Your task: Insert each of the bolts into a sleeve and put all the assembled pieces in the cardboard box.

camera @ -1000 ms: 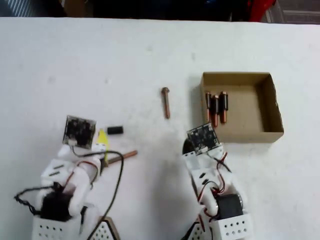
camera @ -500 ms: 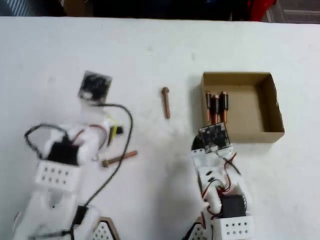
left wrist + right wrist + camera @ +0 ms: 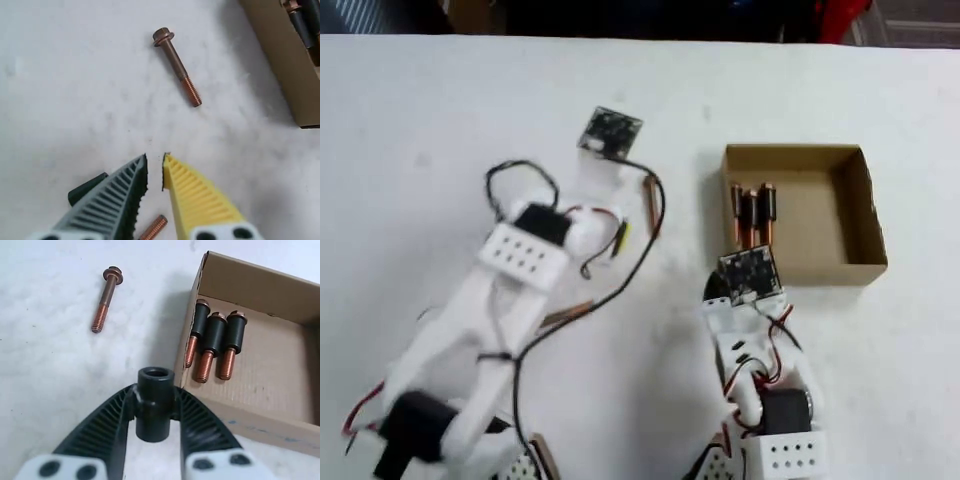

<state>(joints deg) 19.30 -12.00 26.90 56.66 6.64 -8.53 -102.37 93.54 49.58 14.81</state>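
My right gripper point(image 3: 155, 412) is shut on a black sleeve point(image 3: 155, 401), held upright with its bore showing, just off the cardboard box point(image 3: 250, 282). In the box lie three assembled pieces point(image 3: 215, 342). A bare copper bolt point(image 3: 177, 65) lies on the table ahead of my left gripper point(image 3: 155, 161), whose grey and yellow fingers are slightly parted, with nothing between them. Beside the grey finger sits another black sleeve point(image 3: 86, 187), and a second bolt's threaded tip point(image 3: 152, 229) lies under the fingers. From above, the left gripper point(image 3: 619, 243) hangs close beside the bolt point(image 3: 651, 208).
The box point(image 3: 850, 215) stands at the right of the white table, with the right arm point(image 3: 755, 340) in front of its near-left corner. The left arm point(image 3: 510, 290) stretches diagonally across the second bolt point(image 3: 570, 312). Its black cable loops over the table.
The left arm swung from the near left, away from the sleeve and second bolt, up and right toward the middle bolt. The right arm shifted slightly toward the box, then held still.
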